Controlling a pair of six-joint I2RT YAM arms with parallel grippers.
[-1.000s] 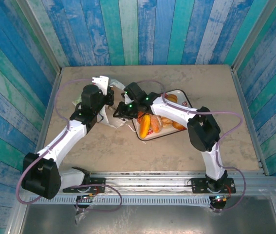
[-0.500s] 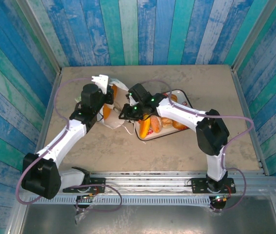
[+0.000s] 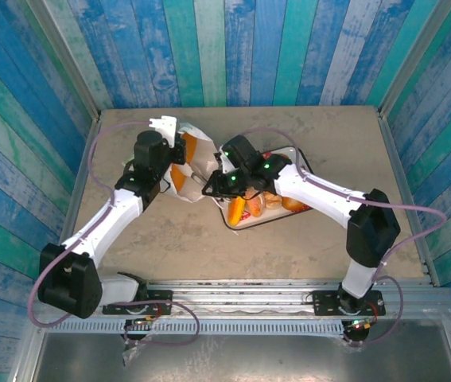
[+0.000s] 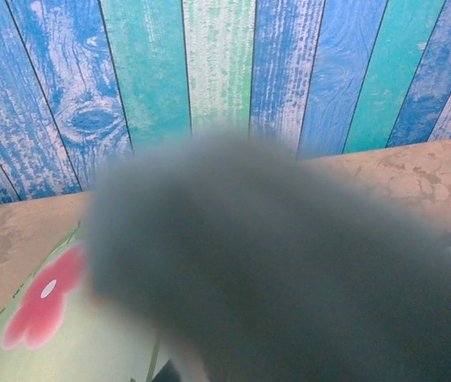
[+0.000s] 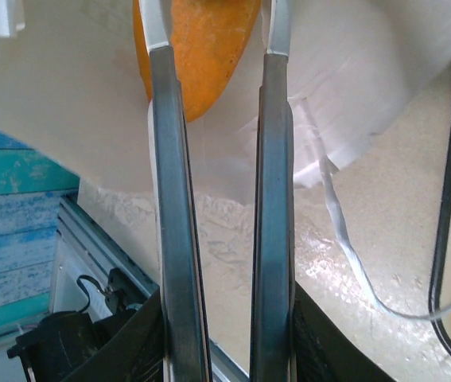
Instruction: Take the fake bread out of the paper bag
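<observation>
Close beside paper bag (image 3: pixel 202 153), tray (image 3: pixel 239 224).

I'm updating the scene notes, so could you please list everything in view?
bag: one, white, left of centre, between the two hands
bread in bag: at least one, orange, at the bag's mouth
bread on tray: about five, orange to brown, right of the bag
tray: one, white with dark rim, mid-table
printed sheet: one, pale green with pink flower, low in the left wrist view
table: one, beige
walls: blue and teal planks, around the table
left hand: shut, at the bag's far end
right hand: fingers either side of the orange bread; grip unclear
</observation>
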